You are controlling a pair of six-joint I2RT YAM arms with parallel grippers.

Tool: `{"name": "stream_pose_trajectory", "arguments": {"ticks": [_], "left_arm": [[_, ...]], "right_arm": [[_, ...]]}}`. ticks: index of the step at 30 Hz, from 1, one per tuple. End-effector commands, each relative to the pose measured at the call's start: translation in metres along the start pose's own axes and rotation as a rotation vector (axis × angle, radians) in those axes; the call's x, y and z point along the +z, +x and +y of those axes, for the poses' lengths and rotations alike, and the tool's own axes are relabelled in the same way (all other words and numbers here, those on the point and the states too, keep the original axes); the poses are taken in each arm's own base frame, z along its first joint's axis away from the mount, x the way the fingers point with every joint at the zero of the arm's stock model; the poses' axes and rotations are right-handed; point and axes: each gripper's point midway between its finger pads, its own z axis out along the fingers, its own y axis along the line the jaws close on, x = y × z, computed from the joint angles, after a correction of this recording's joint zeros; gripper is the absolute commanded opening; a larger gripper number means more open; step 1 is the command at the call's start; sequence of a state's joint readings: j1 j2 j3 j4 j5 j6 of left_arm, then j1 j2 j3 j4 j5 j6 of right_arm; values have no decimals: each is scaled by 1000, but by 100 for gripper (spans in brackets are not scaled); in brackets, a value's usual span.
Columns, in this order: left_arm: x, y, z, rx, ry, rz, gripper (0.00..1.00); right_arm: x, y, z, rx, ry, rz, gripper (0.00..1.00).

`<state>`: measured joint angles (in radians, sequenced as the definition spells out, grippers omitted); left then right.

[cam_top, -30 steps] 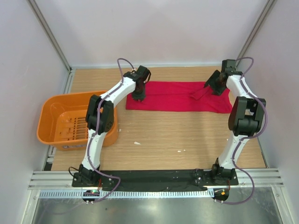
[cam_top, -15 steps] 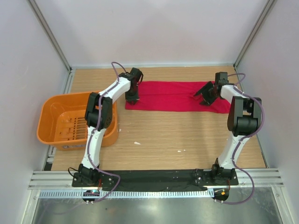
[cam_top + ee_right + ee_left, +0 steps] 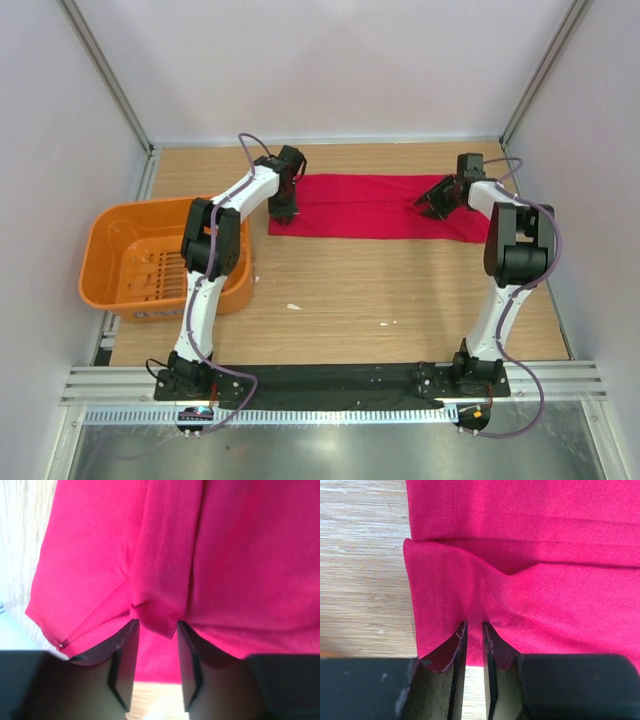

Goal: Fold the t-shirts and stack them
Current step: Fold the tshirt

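Observation:
The red t-shirt [image 3: 370,205] lies as a long folded strip across the far side of the table. My left gripper [image 3: 284,212] is at its left end. In the left wrist view it [image 3: 475,625] is nearly shut over the flat t-shirt [image 3: 530,540] near the hemmed edge. My right gripper [image 3: 428,203] is low over the strip's right part. In the right wrist view it [image 3: 155,622] is closing on a thick fold of the t-shirt [image 3: 240,555] between its fingertips.
The orange slotted basket [image 3: 105,240] stands at the left edge of the table, beside the left arm. Bare wood table [image 3: 380,290] lies between the t-shirt and the arm bases. White walls close in the back and both sides.
My right gripper has come down to the strip. My left gripper has shifted slightly left at the strip's left end. The left one hardly moved in the last half second.

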<state>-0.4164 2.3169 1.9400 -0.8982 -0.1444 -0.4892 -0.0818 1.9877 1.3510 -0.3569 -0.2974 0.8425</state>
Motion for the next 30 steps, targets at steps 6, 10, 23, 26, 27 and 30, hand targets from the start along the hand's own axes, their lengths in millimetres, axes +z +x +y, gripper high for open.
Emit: {"name": "stream_pose_trajectory", "arguments": {"ticks": [6,10,23,26,27,30], "left_arm": [[-18,-2,-2,-6,21,-19,19],[-23,-6,0,-19,15,-46,19],[-75,-12,-43,2,138,-121,35],[-68,-17,-45,35,140,-135,35],[-58,-14,-46,55,133,-115,35],[-45,-11,-47,94,126,-81,34]], "right_arm": [[10,-37,47,-20,-107,-88,2],[22,-53,80,-40,-158,-119,1],[-73,-91,60,-266,103,-233,76],[-93,-82,26,-261,209,-243,77],[-103,-82,19,-254,241,-274,77],[-98,-71,-14,-204,327,-289,77]]}}
